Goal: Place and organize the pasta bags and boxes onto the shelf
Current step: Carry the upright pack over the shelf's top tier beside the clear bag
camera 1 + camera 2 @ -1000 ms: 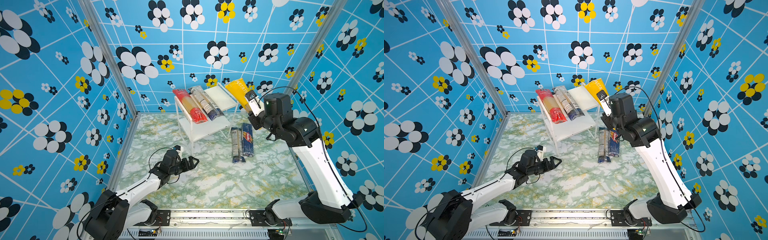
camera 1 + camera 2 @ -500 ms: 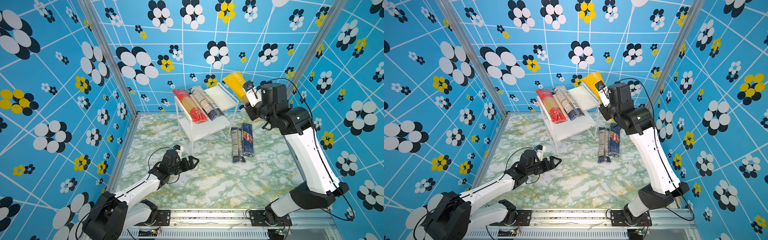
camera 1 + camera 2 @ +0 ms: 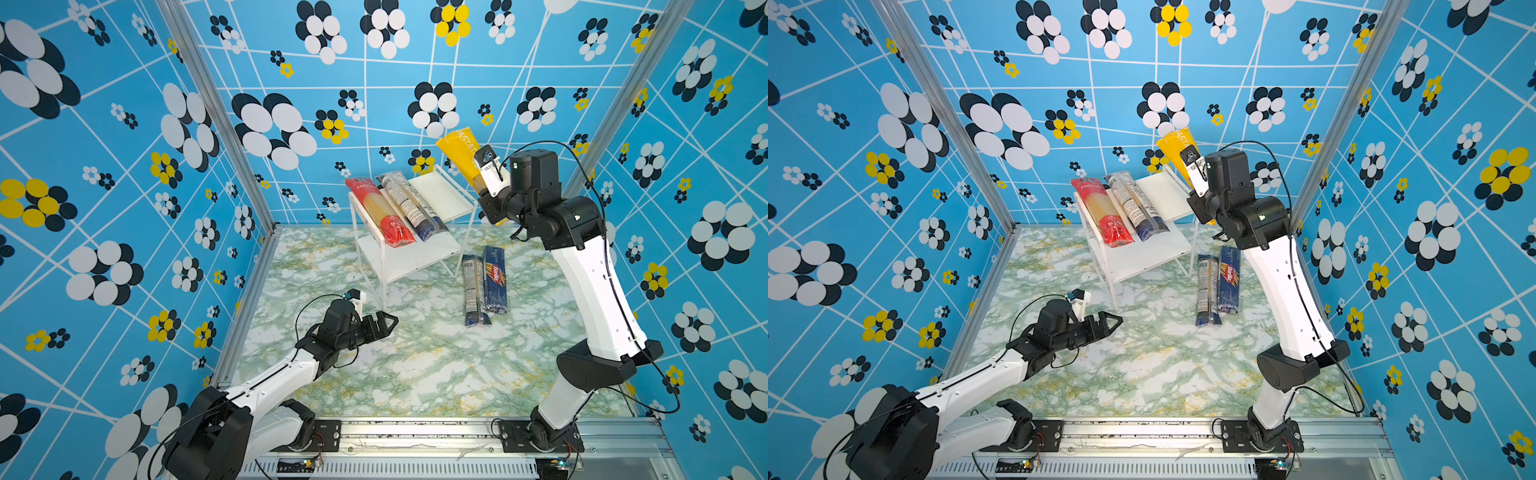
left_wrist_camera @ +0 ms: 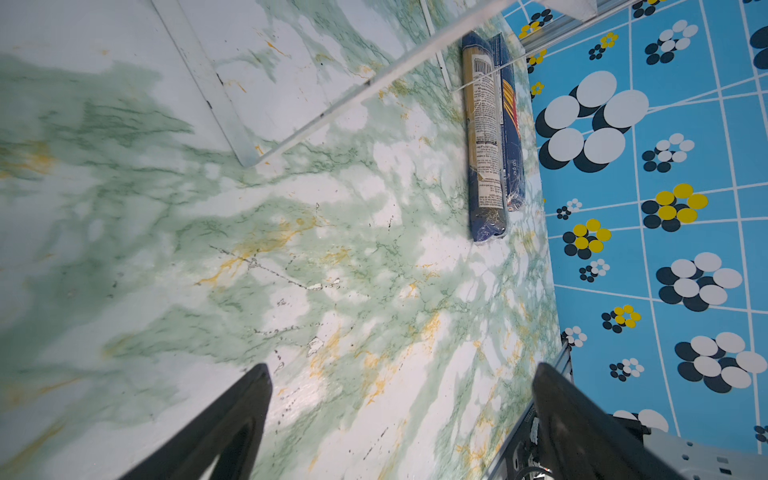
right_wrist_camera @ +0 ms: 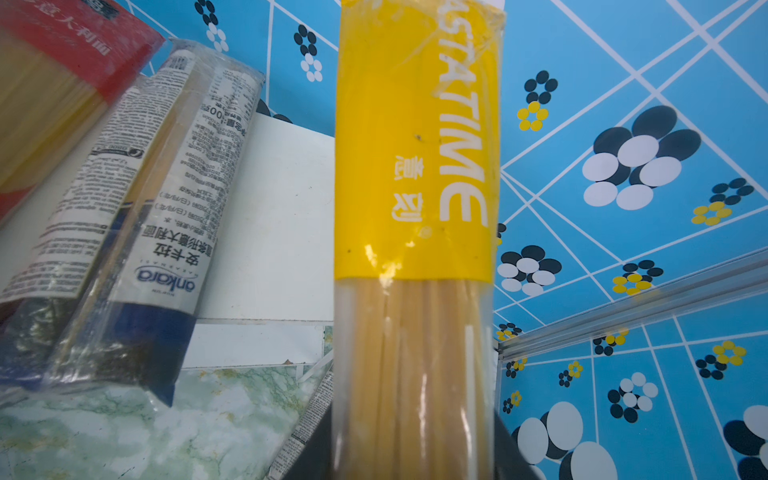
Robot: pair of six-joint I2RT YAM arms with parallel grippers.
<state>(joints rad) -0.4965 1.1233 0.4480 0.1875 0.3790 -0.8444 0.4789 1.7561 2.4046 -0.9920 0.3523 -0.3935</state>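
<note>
**Surface and room.** The table (image 3: 436, 365) is covered in green-and-white marble print with yellow veining; scuffs and small dark marks show in the left wrist view. Three blue walls (image 3: 124, 166) with white lines and black, white and yellow flower motifs enclose it, with aluminium posts (image 3: 216, 124) at the corners.

**Shelf.** The shelf (image 3: 440, 197) stands at the back of the table, slightly right of centre. The red-ended pack (image 3: 380, 212) and a see-through pack (image 3: 409, 208) lie side by side on its top board, their near ends reaching past the front edge. The right part of that board is bare, and so is the lower board.

**Right arm.** The right gripper (image 5: 411, 451) is clamped on the yellow pack (image 3: 459, 156) around its clear lower section. The pack is tilted, its yellow end up towards the back wall, at the right edge of the top board beside the bare part. Whether it touches the board cannot be told.

**Left arm.** The left gripper (image 3: 384, 323) hovers low over the table, front left of the shelf. Its jaws are spread wide and hold nothing.

**On the table.** The second see-through pack (image 3: 471, 286) and the navy Barilla box (image 3: 495, 278) lie touching along their lengths, just right of the shelf's legs and well apart from both grippers.
</note>
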